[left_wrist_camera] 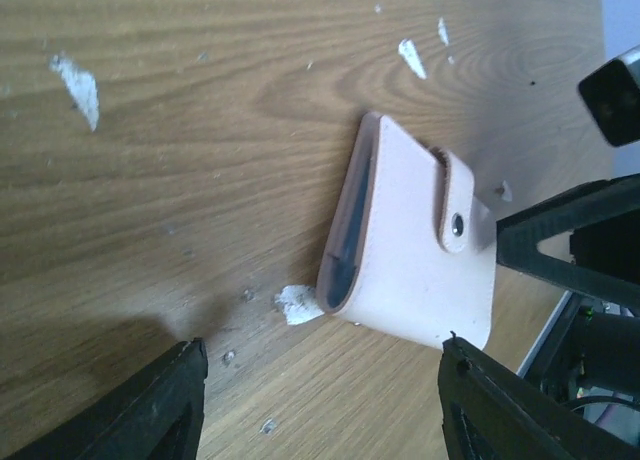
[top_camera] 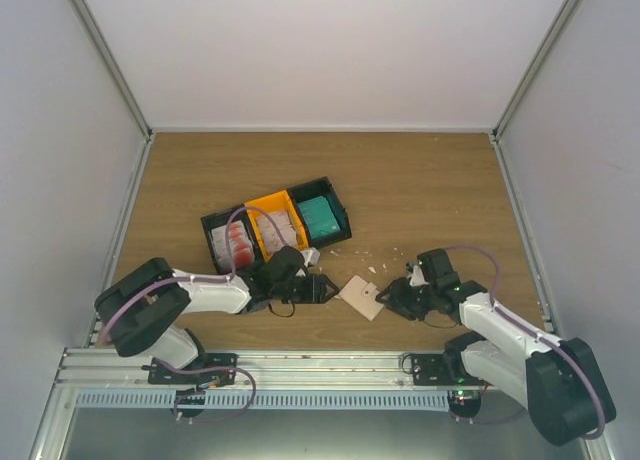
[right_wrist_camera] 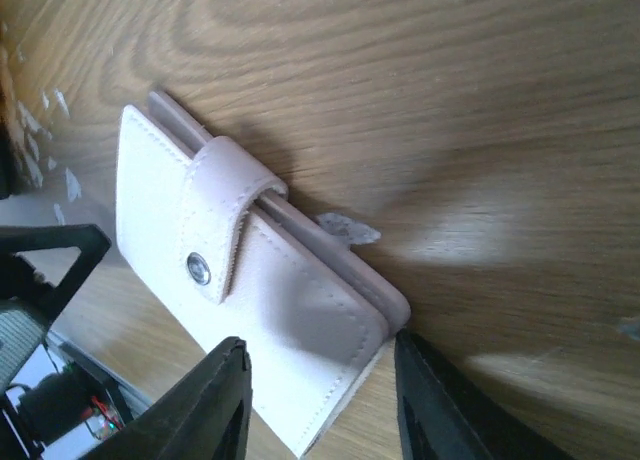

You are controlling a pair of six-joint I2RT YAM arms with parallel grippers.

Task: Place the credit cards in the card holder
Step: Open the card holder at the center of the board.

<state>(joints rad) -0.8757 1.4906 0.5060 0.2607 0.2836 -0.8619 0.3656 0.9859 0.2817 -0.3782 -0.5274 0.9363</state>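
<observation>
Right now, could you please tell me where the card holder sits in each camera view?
Top external: card holder low centre, turned like a diamond.
Left wrist: right of centre.
Right wrist: left of centre, reaching toward the bottom edge.
Shared landmark: the metal snap on its tab, seen in both wrist views.

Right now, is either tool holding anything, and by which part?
The right tool is part open at one corner of the card holder, not pinching it. The left tool is open, holding nothing.
</observation>
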